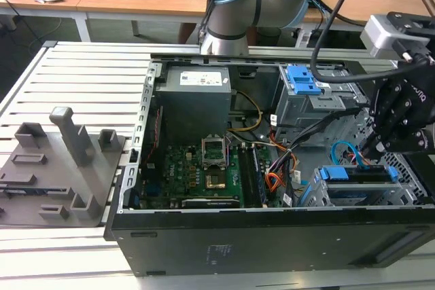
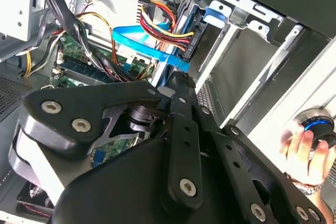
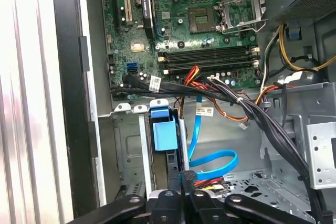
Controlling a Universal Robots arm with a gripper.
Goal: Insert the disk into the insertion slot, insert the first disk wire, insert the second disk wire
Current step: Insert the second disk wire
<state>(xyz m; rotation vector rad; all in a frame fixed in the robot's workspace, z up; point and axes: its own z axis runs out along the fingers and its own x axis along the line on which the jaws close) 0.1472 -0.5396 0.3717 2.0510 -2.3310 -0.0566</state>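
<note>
Gripper (image 1: 376, 146) black, hangs over the drive-bay corner of the open computer case (image 1: 272, 236), at the exterior view's right, fingertips down just above the disk (image 1: 360, 174). Disk sits in the insertion slot (image 1: 326, 195), low grey bay at the case's front-right corner in the exterior view; blue carrier edge shows along its top, directly below the gripper. Taller grey cage (image 1: 312, 106) with blue latch tabs (image 1: 302, 79) stands just beyond the slot, further into the case. In the first wrist view the gripper (image 3: 185, 178) has its fingers drawn together at a black connector, with red-yellow wires and a flat blue data cable (image 3: 218, 158) looping out just beside it; cannot tell whether the fingers actually clamp the connector or only meet next to it. Blue carrier handle of the disk (image 3: 164, 132) is just ahead of the fingertips there, seated in the slot (image 3: 128, 150). Second wrist view: gripper (image 2: 181, 80) tip touching or nearly touching where the blue cable (image 2: 142, 43) and a red-yellow-black wire bundle (image 2: 170, 24) run to the back of the disk (image 2: 210, 17) inside the bay. Motherboard (image 1: 204, 168) lies toward the exterior view's left of the slot, inside the case. Person's hand (image 2: 304, 153) rests on a round blue-ringed knob (image 2: 317, 124), outside the case wall, apart from the gripper.
</note>
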